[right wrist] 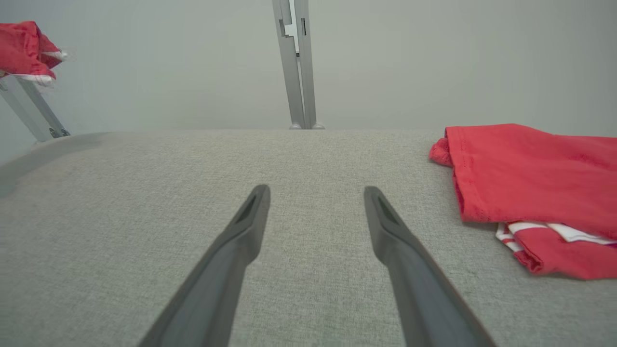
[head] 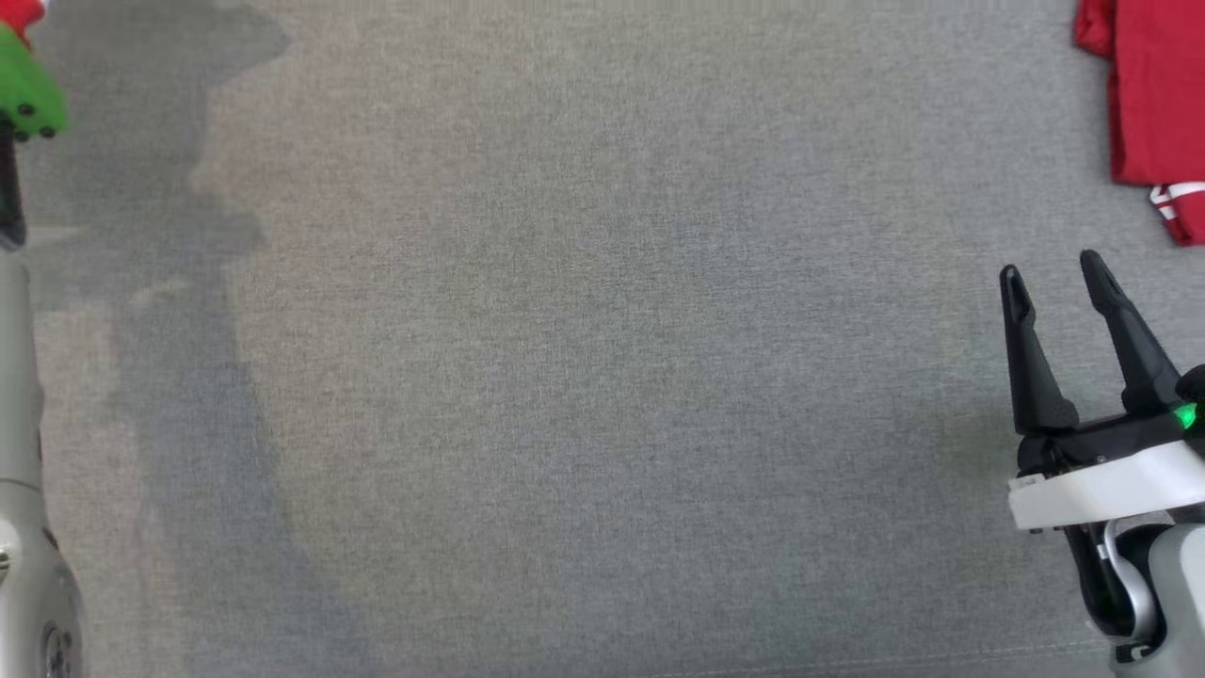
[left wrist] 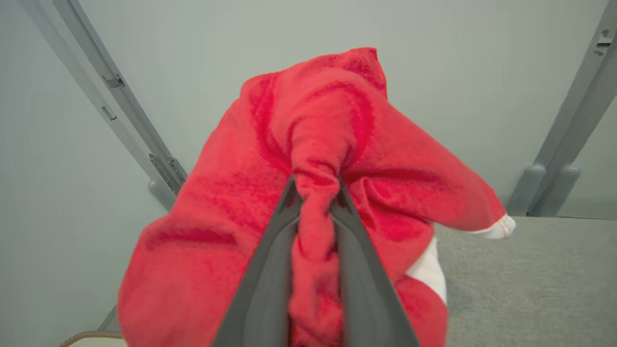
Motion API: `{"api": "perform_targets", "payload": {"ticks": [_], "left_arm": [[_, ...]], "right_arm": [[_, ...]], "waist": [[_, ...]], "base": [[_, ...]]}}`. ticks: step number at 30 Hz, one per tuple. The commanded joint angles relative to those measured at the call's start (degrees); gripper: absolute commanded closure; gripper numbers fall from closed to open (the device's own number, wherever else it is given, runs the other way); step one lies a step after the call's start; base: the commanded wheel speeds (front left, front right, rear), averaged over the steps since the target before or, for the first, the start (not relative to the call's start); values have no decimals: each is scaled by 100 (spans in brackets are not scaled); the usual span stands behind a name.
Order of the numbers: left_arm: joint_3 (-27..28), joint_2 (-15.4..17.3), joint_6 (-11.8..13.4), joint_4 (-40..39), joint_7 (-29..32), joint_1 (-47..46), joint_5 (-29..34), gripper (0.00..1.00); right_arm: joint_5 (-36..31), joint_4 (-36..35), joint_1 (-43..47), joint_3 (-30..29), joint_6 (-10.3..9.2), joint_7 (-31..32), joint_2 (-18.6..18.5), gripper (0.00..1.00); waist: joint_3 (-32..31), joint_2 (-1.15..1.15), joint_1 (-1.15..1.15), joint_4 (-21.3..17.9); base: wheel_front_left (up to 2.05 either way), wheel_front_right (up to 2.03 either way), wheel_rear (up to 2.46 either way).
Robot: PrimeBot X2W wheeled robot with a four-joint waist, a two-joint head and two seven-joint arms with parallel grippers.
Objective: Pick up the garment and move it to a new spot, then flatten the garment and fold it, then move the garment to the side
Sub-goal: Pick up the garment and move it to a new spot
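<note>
The left gripper (left wrist: 315, 185) clamped the red garment (left wrist: 328, 111) aloft, likely for carrying; the right gripper (head: 1052, 266) hovered spread, empty, at near right.

No writing, label, brand or number can be read: the red garment (left wrist: 231, 193) is plain cloth, and the white bands on the folded red clothes (head: 1153, 94) are stripes, not letters.

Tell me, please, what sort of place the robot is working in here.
Probably a lab or test bench for folding clothes, not a home: a wide table covered in grey cloth, a bare pale wall with metal posts behind it, and a red garment clamped in the left pincer.
</note>
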Motion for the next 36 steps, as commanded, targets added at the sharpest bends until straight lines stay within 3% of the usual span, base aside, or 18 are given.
{"api": "perform_targets", "payload": {"ticks": [1, 11, 22, 36], "left_arm": [[-88, -99, -65, -133, -89, -160, 49, 100], [-976, -824, -370, -1265, -87, -587, 309, 100], [-1604, -1341, -519, -1620, 103, -104, -178, 100], [-2228, -1554, -441, -1463, -70, 1919, -775, 100]], "right_arm": [[-40, 74, 74, 16, -6, -42, 65, 0], [-126, 448, 143, 273, -6, -120, 599, 0], [-134, 924, 161, 516, -6, -246, 1050, 0], [-187, 982, 158, 492, -6, -300, 1140, 0]], "waist": [[-577, 0, 0, -207], [-1277, 0, 0, -954], [-1777, 0, 0, -1977], [-1865, 0, 0, -2122]], "base": [[0, 0, 0], [0, 0, 0], [0, 0, 0], [0, 0, 0]]}}
